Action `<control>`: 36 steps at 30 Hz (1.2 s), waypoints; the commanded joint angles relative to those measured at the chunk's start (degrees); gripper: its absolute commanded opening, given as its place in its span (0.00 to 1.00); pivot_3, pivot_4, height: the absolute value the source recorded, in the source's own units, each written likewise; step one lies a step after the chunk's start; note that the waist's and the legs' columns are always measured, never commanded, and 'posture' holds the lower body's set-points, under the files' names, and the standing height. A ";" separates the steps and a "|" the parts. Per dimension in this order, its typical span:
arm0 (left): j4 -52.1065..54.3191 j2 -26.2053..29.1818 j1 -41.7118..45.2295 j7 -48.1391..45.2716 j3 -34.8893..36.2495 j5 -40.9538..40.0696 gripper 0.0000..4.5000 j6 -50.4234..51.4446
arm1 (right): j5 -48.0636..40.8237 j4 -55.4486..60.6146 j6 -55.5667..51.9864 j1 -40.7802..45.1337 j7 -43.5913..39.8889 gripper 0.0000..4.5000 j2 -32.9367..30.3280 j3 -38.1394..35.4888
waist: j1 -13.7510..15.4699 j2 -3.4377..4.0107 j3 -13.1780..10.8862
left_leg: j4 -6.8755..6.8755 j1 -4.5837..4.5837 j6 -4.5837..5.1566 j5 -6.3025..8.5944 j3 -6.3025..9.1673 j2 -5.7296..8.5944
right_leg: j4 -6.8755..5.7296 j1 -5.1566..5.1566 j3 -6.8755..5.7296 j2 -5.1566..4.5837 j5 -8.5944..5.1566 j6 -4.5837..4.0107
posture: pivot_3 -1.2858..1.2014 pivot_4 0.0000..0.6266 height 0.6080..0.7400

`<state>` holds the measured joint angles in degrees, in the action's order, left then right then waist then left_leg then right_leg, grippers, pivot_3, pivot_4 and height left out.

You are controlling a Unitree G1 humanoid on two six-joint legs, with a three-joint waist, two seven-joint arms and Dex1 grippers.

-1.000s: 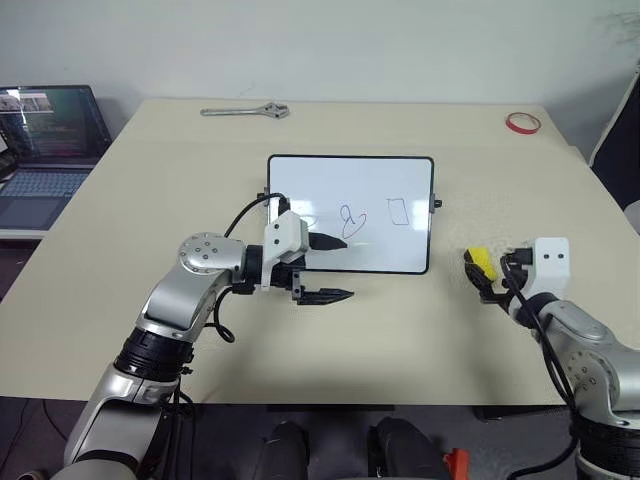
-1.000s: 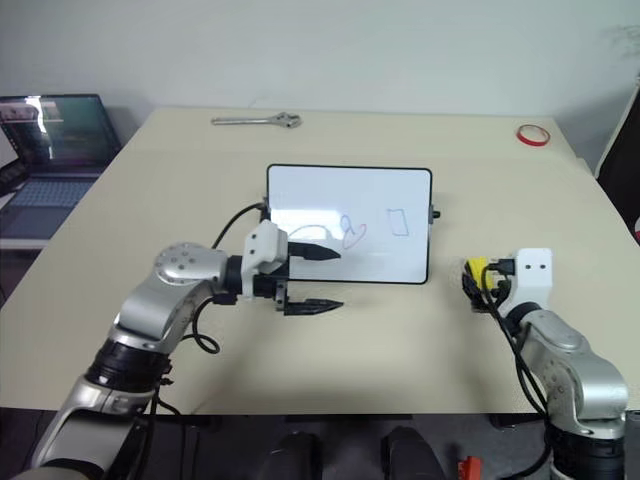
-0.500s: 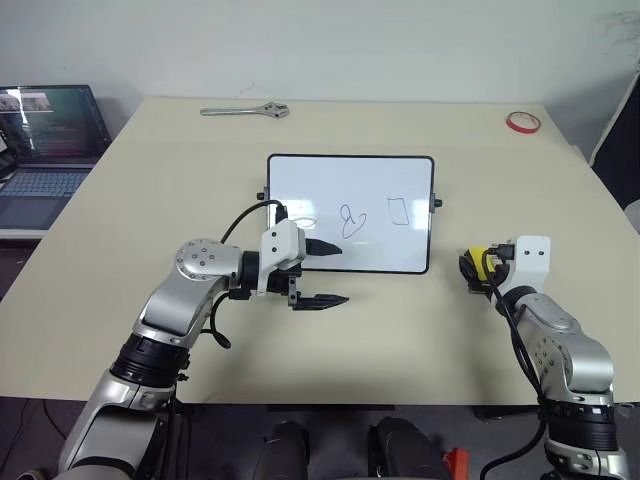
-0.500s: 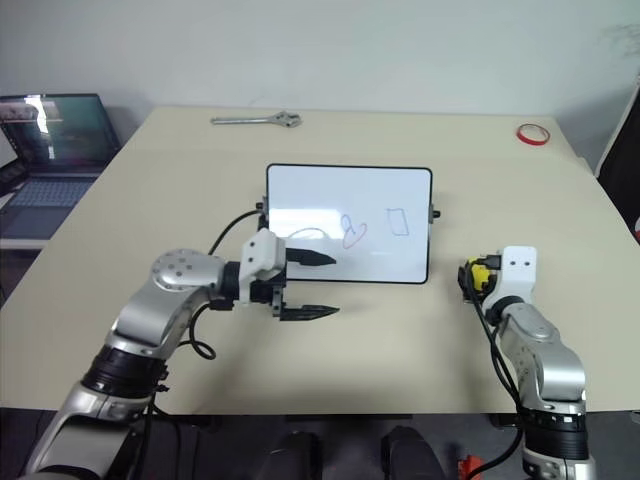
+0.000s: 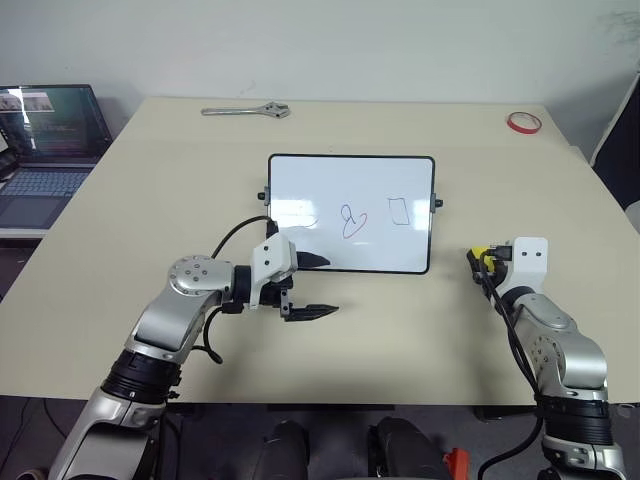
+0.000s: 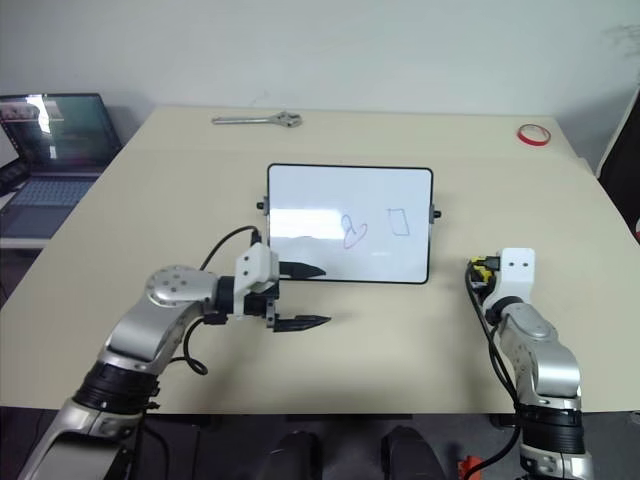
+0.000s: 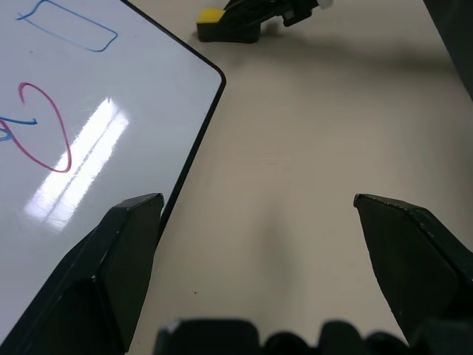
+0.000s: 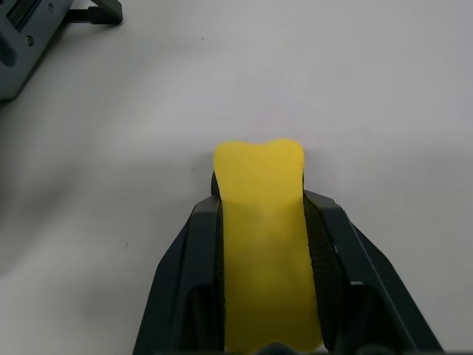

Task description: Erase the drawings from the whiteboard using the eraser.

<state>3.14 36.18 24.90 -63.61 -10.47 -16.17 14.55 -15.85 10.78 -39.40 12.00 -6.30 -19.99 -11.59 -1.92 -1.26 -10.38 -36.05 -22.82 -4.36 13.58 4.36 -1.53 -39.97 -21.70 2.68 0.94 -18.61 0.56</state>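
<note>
The whiteboard (image 5: 350, 180) lies flat mid-table, black-framed. On it are the drawings: a faint round shape (image 5: 302, 220), a reddish squiggle (image 5: 349, 221) and a small rectangle outline (image 5: 399, 212). Right of the board, on the table, is the yellow eraser (image 5: 481, 257), squeezed between the two black fingers of my right gripper (image 8: 260, 198); the eraser (image 8: 262, 244) bulges past their tips. My left gripper (image 5: 318, 288) hovers open at the board's near-left corner, one finger over the board's near edge, the other over bare table. The left wrist view shows the squiggle (image 7: 44, 126) and the far eraser (image 7: 211, 15).
A metal wrench (image 5: 245, 111) lies at the table's far edge, left of centre. A red tape ring (image 5: 522, 122) sits at the far right corner. An open laptop (image 5: 45, 150) stands on a lower surface off the table's left side.
My right gripper's fingers have closed on the eraser. My left gripper has sunk and drawn back slightly toward the board's near edge, still open.
</note>
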 commanded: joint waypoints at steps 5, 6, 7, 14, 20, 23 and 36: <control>5.39 -2.20 -0.63 8.71 4.00 -0.45 1.00 5.17 | -5.07 21.14 -3.25 -4.80 -10.11 0.25 -7.21 2.08 | -0.06 0.02 -0.02 | -0.02 -0.04 0.00 0.00 0.04 -0.02 | 0.01 -0.02 -0.02 -0.02 0.00 0.00 | 0.52 0.24 1.00; 6.03 -2.06 -0.73 8.79 3.98 -0.72 1.00 5.99 | -5.77 23.18 -3.76 -4.89 -11.27 0.25 -8.05 2.80 | -0.11 0.03 -0.02 | -0.02 -0.03 0.00 0.00 0.04 -0.01 | 0.00 -0.02 -0.02 -0.01 0.00 0.00 | 0.52 0.24 1.00; 6.47 -1.93 -0.77 8.84 3.95 -0.84 1.00 6.58 | -6.17 24.75 -4.01 -4.74 -12.30 0.25 -8.70 3.57 | -0.11 0.03 -0.02 | -0.02 -0.01 0.00 0.00 0.04 0.00 | -0.02 -0.01 -0.02 -0.01 0.00 0.00 | 0.52 0.24 1.00; 5.16 -2.49 2.80 9.02 3.15 -0.63 1.00 9.77 | 0.03 20.92 -2.61 7.22 -10.94 0.25 -8.05 13.39 | -0.36 0.02 -0.03 | -0.06 0.03 0.00 -0.01 0.04 0.02 | -0.04 0.01 -0.08 0.01 0.01 0.00 | 0.52 0.24 1.00; 3.54 -3.59 6.82 10.06 3.06 -0.27 1.00 12.26 | 5.79 13.58 0.25 16.30 -10.07 0.25 -5.53 19.17 | 0.02 0.01 -0.03 | -0.04 -0.07 0.00 -0.01 0.07 0.02 | 0.03 -0.03 -0.10 0.00 0.00 0.00 | 0.52 0.24 1.00; 3.10 -3.64 7.82 10.26 2.90 0.14 1.00 13.21 | 9.15 8.63 2.57 19.90 -8.41 0.25 -3.17 20.39 | 0.02 0.01 -0.03 | -0.06 -0.08 0.00 -0.01 0.06 0.02 | 0.00 -0.05 -0.11 -0.01 0.01 0.00 | 0.52 0.24 1.00; 4.48 -3.71 8.97 10.61 2.11 0.62 1.00 16.06 | 17.09 -10.10 9.45 25.08 -8.85 0.25 1.01 22.94 | 0.00 0.01 -0.03 | -0.06 -0.07 0.00 -0.01 0.05 -0.01 | -0.03 -0.07 -0.10 -0.04 0.01 -0.01 | 0.52 0.24 1.00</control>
<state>4.95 32.29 33.32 -53.12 -8.45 -15.44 30.86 0.50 1.92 -30.21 35.89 -14.87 -18.99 11.82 -1.92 -1.24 -10.41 -36.11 -22.89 -4.36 13.57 4.42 -1.55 -40.00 -21.76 2.57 0.88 -18.60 0.55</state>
